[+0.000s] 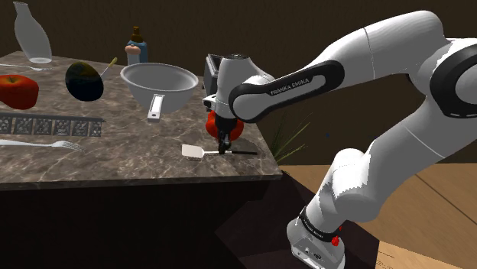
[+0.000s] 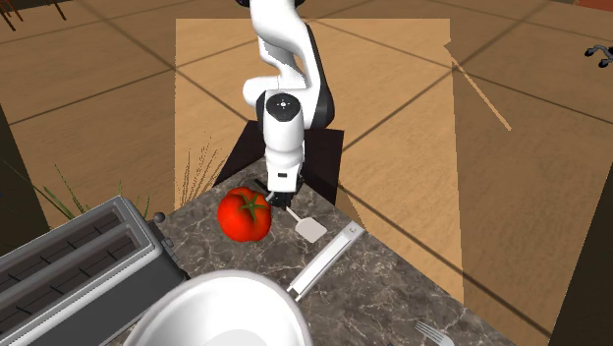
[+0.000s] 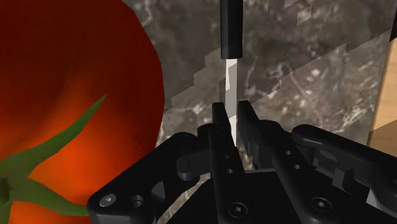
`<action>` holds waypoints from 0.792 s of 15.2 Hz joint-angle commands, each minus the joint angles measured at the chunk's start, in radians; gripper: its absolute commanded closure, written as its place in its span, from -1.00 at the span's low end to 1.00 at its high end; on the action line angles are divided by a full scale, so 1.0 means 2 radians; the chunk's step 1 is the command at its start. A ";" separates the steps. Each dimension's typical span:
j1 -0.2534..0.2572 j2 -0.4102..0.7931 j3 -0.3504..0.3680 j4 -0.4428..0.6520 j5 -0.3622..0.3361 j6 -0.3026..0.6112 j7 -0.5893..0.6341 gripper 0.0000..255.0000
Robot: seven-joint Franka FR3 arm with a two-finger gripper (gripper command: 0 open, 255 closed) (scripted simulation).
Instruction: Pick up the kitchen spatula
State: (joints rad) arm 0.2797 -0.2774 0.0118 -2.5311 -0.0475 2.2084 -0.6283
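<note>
One dark marbled counter [image 1: 115, 164] carries everything. Near its corner by the stand, a big red tomato [image 2: 244, 213] sits just beside the kitchen spatula [image 2: 310, 229], which lies flat on the counter. The gripper [image 1: 223, 145] stands upright over it, its fingers [image 3: 219, 127] pinched onto the thin pale shaft, likely chosen to clear the tomato.

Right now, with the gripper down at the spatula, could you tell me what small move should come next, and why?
Probably a short, straight lift. The gripper looks shut on the spatula at its thin pale shaft, and it seems to lie flat on the counter. The tomato sits close beside the gripper, so rising rather than sliding sideways should avoid nudging it.
</note>
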 commanded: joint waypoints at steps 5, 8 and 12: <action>-0.003 0.000 -0.004 0.006 -0.001 -0.010 -0.005 1.00; -0.002 -0.011 -0.004 0.017 0.000 -0.032 -0.006 1.00; -0.002 -0.024 -0.004 0.034 0.001 -0.062 -0.008 1.00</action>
State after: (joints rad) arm 0.2750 -0.3170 0.0046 -2.4697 -0.0464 2.1008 -0.6429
